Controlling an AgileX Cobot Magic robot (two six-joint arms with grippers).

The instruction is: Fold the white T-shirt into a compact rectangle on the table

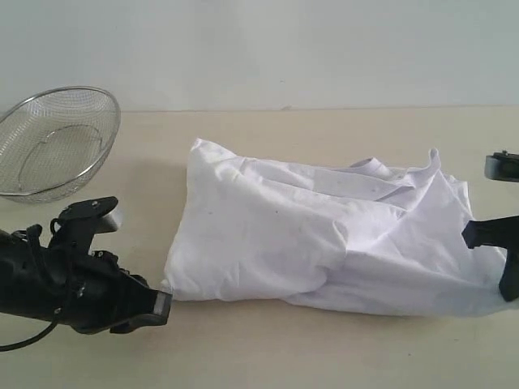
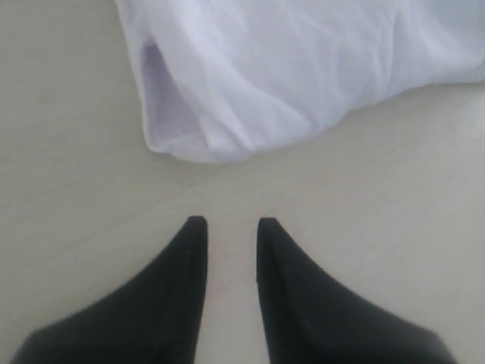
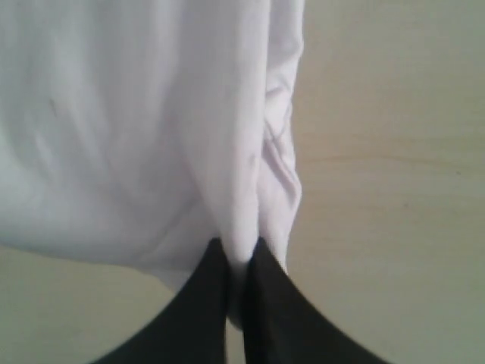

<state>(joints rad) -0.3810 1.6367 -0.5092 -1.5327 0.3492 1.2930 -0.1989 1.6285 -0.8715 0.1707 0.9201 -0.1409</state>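
Observation:
The white T-shirt (image 1: 324,235) lies crumpled and partly folded across the middle of the table (image 1: 284,348), plain white side up. My left gripper (image 1: 162,306) sits low on the table just short of the shirt's near-left corner. In the left wrist view its fingers (image 2: 231,221) stand apart with bare table between them, and the shirt's corner (image 2: 197,144) lies a little ahead of the tips. My right gripper (image 1: 474,235) is at the shirt's right edge. In the right wrist view it (image 3: 239,246) is shut on a pinched fold of the shirt (image 3: 129,129).
A wire-mesh metal bowl (image 1: 57,142) rests tilted at the back left, behind my left arm. Bare tabletop runs along the front edge and behind the shirt. A pale wall stands behind the table.

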